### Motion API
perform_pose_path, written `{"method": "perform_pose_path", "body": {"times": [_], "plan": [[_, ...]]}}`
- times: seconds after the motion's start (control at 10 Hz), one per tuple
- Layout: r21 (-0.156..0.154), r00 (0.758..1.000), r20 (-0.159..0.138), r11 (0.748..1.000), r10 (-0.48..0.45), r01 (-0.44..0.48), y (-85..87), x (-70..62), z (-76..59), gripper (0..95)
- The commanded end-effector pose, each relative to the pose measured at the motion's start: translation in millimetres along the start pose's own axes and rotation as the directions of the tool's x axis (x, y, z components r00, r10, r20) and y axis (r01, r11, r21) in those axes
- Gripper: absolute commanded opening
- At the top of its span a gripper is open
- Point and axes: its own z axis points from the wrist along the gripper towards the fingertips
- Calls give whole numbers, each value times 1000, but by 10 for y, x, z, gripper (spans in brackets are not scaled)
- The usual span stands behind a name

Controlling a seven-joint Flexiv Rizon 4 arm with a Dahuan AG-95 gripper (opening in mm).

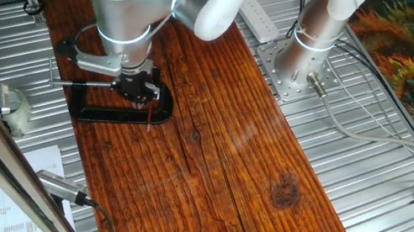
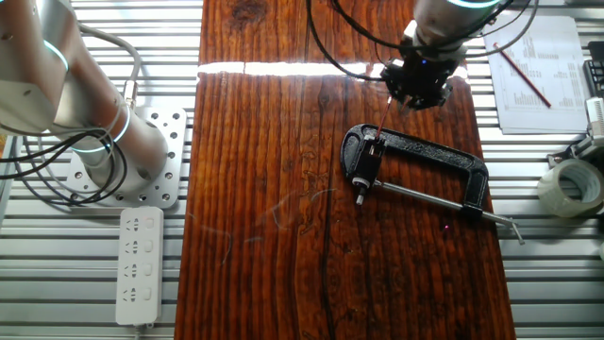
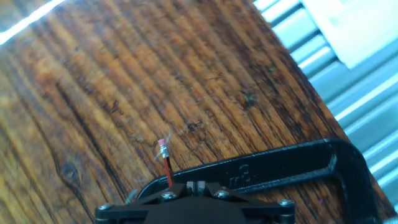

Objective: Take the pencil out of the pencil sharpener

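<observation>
Closest in the hand view, the tool (image 3: 193, 188) shows only as a dark block with screw heads. Its fingers look drawn narrow, close together, but I cannot tell whether they pinch anything. The pencil (image 3: 166, 167) rises just beside the tool, a thin red stick with a pale eraser end uppermost. Its lower end disappears behind the tool at the clamp's frame. Contact between tool and pencil is not resolvable. The black C-clamp (image 3: 280, 168) lies flat on the wooden tabletop (image 3: 124, 74). In the other fixed view a tiny whitish block sits at the clamp's closed-jaw end, apparently pinched there. I take this for the pencil sharpener (image 2: 375, 144), with the pencil leaning out of it away from the clamp's screw rod. Handling judgement: the pencil is very light and stiff along its length, but slender enough to snap or lose its lead if bent sideways. The painted shaft is likely slick. Best hold is on the bare red shaft partway between the clamp and the eraser, fingers square across it, with the pull straight along the pencil's axis. The clamp should anchor the sharpener, though a skewed pull could jam the tip. Farther out, beyond the clamp's screw handle, a tape roll (image 2: 569, 184) rests on the metal bench, and printed paper (image 2: 533, 76) lies past it.
</observation>
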Motion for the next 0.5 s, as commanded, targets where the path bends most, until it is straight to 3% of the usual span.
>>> {"method": "perform_pose_path", "body": {"times": [0.1,0.5], "plan": [[-9,997,19,998,-69,70,64,44,23,190],[-8,997,17,997,-78,79,62,43,29,190]]}}
